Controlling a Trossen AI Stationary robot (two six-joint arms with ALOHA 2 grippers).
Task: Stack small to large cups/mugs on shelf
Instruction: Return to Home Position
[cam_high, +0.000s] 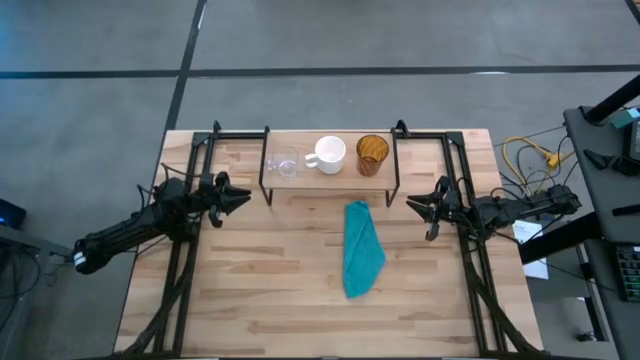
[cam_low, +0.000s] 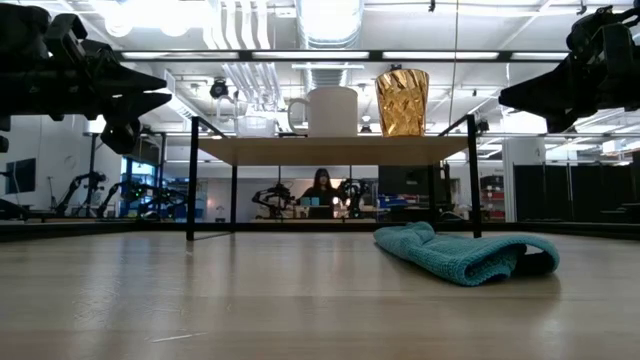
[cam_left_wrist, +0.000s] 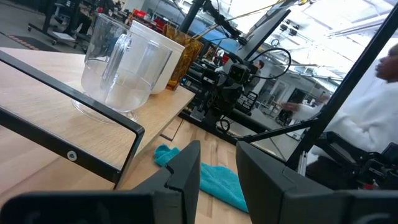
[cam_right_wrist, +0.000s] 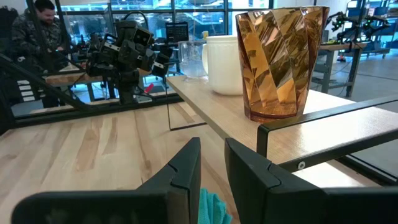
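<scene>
The shelf (cam_high: 330, 183), a light board on thin black legs, stands at the table's far edge. Three vessels stand on it in a row, each upright on its base: a small clear glass (cam_high: 285, 163) on the left, a white mug (cam_high: 328, 154) with its handle toward the glass, and an amber textured cup (cam_high: 372, 154) on the right. My left gripper (cam_high: 245, 199) hovers left of the shelf and points at it, its fingers a narrow gap apart and holding nothing. My right gripper (cam_high: 410, 205) hovers right of the shelf in the same way, also narrowly open.
A teal cloth (cam_high: 362, 250) lies crumpled on the tabletop just in front of the shelf, between the two arms. Black frame rails (cam_high: 180, 270) run along the table's left and right sides. Yellow cables (cam_high: 530, 155) lie beyond the right edge. A person (cam_left_wrist: 373, 106) stands past the table.
</scene>
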